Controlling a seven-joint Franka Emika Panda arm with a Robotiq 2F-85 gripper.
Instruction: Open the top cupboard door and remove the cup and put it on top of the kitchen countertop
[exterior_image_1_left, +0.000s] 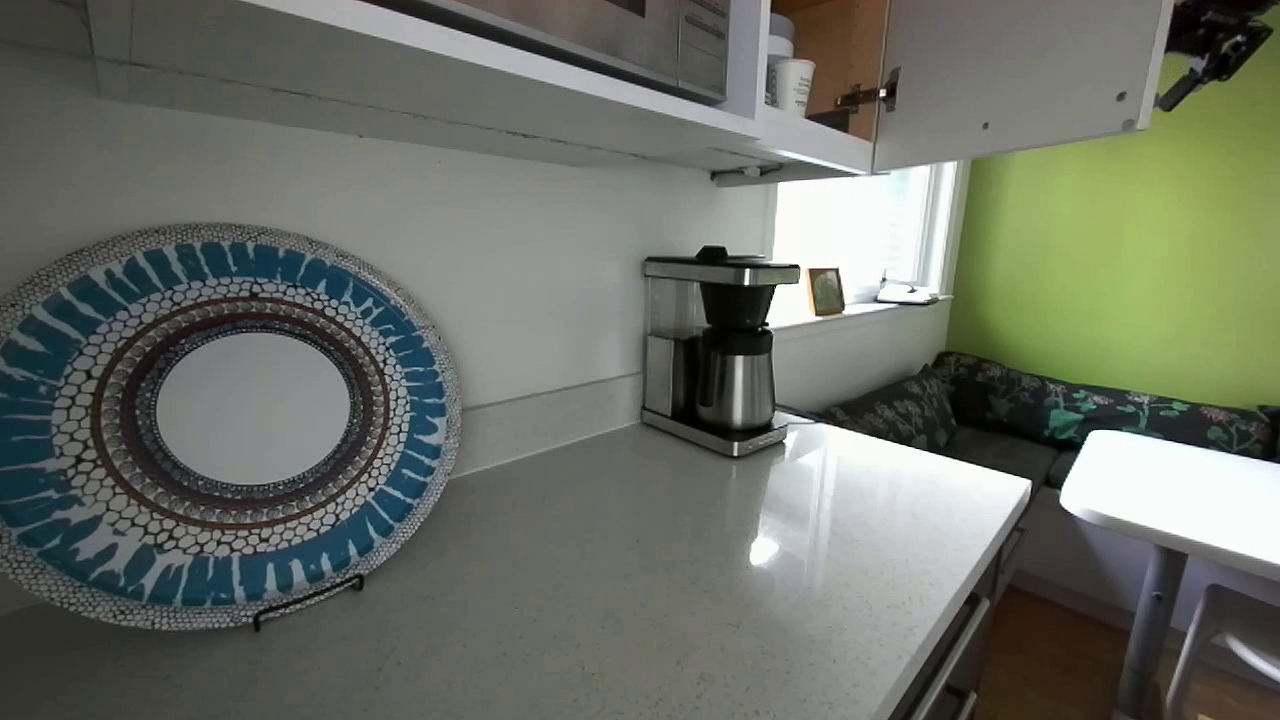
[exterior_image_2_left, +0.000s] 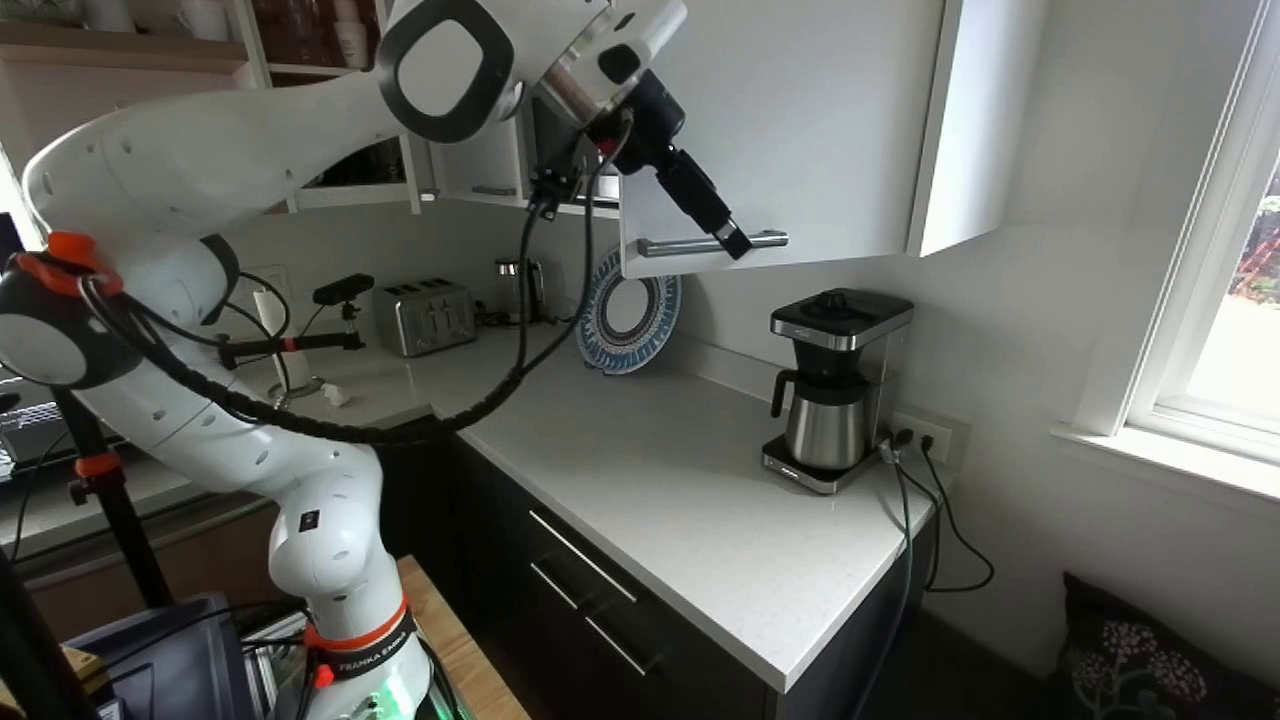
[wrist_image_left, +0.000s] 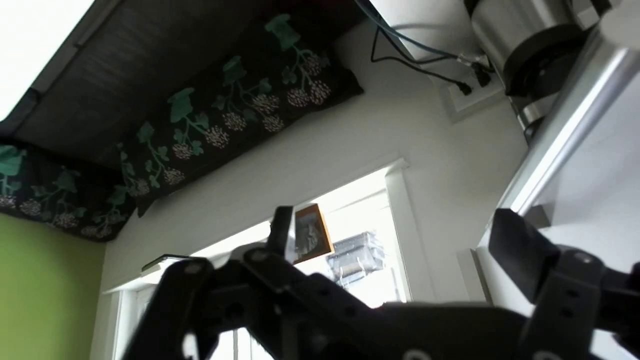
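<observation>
Hanging open, the white cupboard door is shown by its inner side in an exterior view, and by a metal hinge it is joined to the brown-walled cupboard. Inside this cupboard, the white cup is placed upright near the front edge, just beside some white containers. Below, on the countertop, a coffee maker and a round patterned plate are set; these are shown in both exterior views.

In an exterior view where the outer face of the door is seen, the robot arm is raised high, and the gripper is pointed down at the metal handle of the door. Its end is seen over this handle, but whether it is touched cannot be told. A toaster is placed farther back, on the corner part of the countertop.

In the wrist view, the two black fingers are spread wide, and in the gap between them a picture frame, the window and the pale wall are seen. One fingertip is shown in front of the lower end of the handle.
</observation>
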